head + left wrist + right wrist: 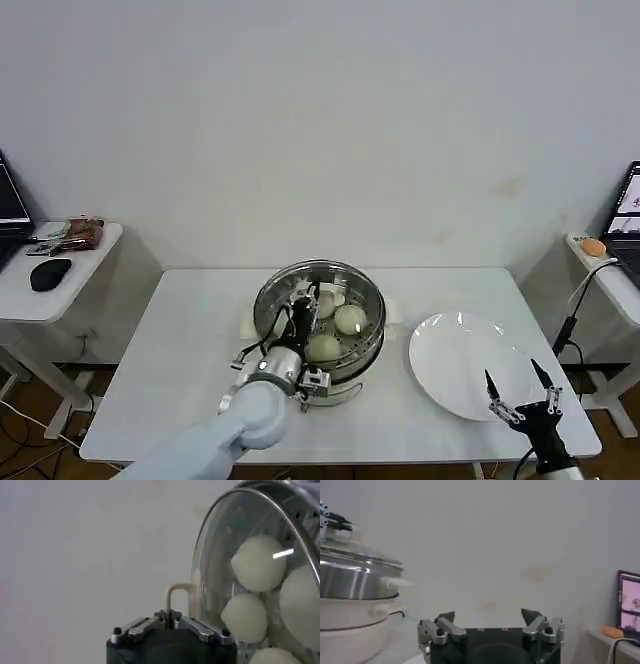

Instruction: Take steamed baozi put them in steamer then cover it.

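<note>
One steamer [368, 330], stainless steel on a white base, near the middle of one white table [190, 350]. Steamed baozi [350, 319] inside it: four, counted through the glass in the left wrist view; three made out clearly in the head view. One cover [345, 275], clear glass with steel rim, resting on the steamer. One cream bar handle [175, 592] on the cover, pinched by the left gripper [303, 302], whose fingers are closed tight around it above the pot. One right gripper [522, 392], held well above the table's near right edge, fingers spread wide, holding nothing. One white plate [455, 365], bare, right of the steamer and apart from it, just beside the right gripper.
</note>
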Motion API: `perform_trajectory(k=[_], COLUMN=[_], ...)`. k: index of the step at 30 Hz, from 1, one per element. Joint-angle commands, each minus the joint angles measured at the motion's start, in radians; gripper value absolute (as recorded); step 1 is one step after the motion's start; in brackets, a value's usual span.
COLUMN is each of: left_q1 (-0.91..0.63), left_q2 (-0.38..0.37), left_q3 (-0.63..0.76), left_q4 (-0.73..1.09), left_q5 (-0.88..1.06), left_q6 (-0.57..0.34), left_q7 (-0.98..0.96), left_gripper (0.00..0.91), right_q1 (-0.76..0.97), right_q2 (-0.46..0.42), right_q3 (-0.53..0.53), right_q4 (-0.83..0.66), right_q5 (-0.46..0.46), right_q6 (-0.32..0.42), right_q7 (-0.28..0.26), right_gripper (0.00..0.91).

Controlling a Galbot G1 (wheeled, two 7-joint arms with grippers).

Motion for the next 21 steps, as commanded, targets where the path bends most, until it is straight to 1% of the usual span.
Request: perform_trajectory(k=[1,14,21], left_q1=[0.003,0.004,0.003], left_q2=[-0.006,0.000,-0.011], left_q3=[0.009,0.011,0.023], left_q4=[0.002,0.005,0.009], left_q5=[-0.001,-0.001,-0.005], left_q6=[0.001,0.000,-0.001], left_q7=[0.002,0.005,-0.001], left_gripper=[0.000,0.000,0.000], right_q1=[-0.001,0.000,0.002], right_q2=[0.001,0.003,0.002], right_q3=[0.004,0.004,0.004], right_q4=[-0.006,-0.011,-0.014], right_q5=[-0.002,-0.007,-0.006], right_q6=[0.004,0.008,0.010], right_q7=[0.000,0.000,0.001], right_gripper=[0.907,0.907,0.907])
